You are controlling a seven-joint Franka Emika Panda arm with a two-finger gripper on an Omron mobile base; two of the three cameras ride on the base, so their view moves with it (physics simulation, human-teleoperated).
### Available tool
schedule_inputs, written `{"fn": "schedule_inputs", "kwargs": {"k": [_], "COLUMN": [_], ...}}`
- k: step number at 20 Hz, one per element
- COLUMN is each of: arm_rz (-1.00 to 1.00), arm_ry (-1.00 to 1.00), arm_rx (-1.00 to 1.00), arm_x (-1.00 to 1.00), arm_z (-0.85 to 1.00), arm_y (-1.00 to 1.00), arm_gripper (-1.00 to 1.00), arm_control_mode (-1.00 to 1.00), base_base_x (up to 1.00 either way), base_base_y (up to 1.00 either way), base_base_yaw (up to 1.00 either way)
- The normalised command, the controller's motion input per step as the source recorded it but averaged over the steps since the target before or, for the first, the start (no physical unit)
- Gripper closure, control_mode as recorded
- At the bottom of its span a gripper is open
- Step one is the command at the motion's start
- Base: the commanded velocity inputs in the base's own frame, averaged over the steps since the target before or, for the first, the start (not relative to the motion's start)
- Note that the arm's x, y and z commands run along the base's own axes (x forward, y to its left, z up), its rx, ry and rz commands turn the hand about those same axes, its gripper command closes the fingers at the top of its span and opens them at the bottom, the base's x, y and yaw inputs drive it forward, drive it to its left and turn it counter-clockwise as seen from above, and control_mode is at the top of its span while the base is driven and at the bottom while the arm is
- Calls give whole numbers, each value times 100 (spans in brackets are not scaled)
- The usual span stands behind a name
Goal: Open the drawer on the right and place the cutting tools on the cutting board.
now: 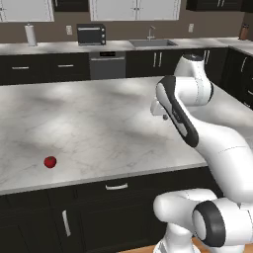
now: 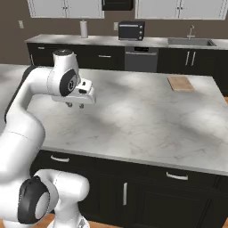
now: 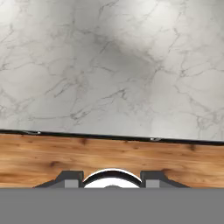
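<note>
My gripper (image 2: 75,105) hangs a little above the left part of the marble island counter (image 2: 142,120), pointing down. In the hand view its two dark fingertips (image 3: 72,177) stand apart with nothing between them, over the counter's front edge and the wooden floor. The cutting board (image 2: 180,83), a light-brown wooden rectangle, lies flat at the far right of the island, well away from the gripper. The drawer (image 2: 187,171) on the right sits shut under the counter's front edge, its small silver handle (image 2: 177,176) facing me. The cutting tools are out of view.
A small red fruit (image 1: 50,161) rests near the front left of the island. A second shut drawer (image 1: 116,186) is below the counter edge near the arm's base. The back counter holds a toaster oven (image 2: 131,30), a paper towel roll (image 2: 83,28) and a sink (image 2: 191,42).
</note>
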Motion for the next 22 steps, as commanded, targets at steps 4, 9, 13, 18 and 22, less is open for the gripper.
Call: {"fn": "schedule_inputs", "kwargs": {"k": [4, 9, 13, 18, 22], "arm_rz": [-8, -26, -32, -33, -40], "arm_ry": [0, -5, 0, -5, -3], "arm_rx": [5, 28, 29, 27, 22], "arm_x": [-42, -73, -54, -47, -23], "arm_z": [-27, -40, -51, -57, -59], "arm_y": [-67, -100, -100, -100, -100], "arm_gripper": [-100, -100, -100, -100, -100], "arm_control_mode": [-100, -100, -100, -100, -100], "base_base_x": [0, 0, 0, 0, 0], "base_base_y": [0, 0, 0, 0, 0], "base_base_yaw": [0, 0, 0, 0, 0]}}
